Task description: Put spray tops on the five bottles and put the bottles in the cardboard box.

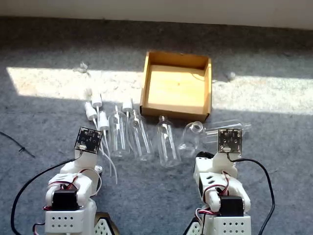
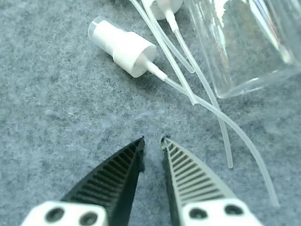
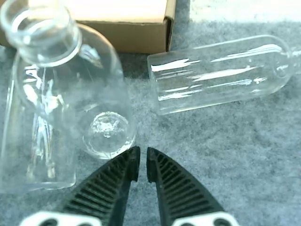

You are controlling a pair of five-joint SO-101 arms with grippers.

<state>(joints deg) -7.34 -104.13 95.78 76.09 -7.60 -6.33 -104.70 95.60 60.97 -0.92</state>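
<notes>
The open cardboard box (image 1: 178, 85) lies at the back middle of the carpet, with nothing in it. In front of it are clear bottles: three lying down (image 1: 119, 131) (image 1: 139, 134) (image 1: 167, 144), one standing (image 1: 191, 137), one on its side (image 1: 230, 126). None has a top on. Several white spray tops (image 1: 97, 111) with thin tubes lie loose at the left. My left gripper (image 2: 153, 141) is slightly open and empty, just short of one spray top (image 2: 124, 44). My right gripper (image 3: 143, 153) is shut on nothing, at the foot of the standing bottle (image 3: 61, 89), beside the sideways bottle (image 3: 221, 75).
Grey carpet covers the whole floor, with a sunlit band across the back. Thin dip tubes (image 2: 221, 117) trail over the carpet ahead of my left gripper. Small clear caps (image 1: 82, 66) (image 1: 231, 76) lie far off by the box. Black cables run beside both arm bases.
</notes>
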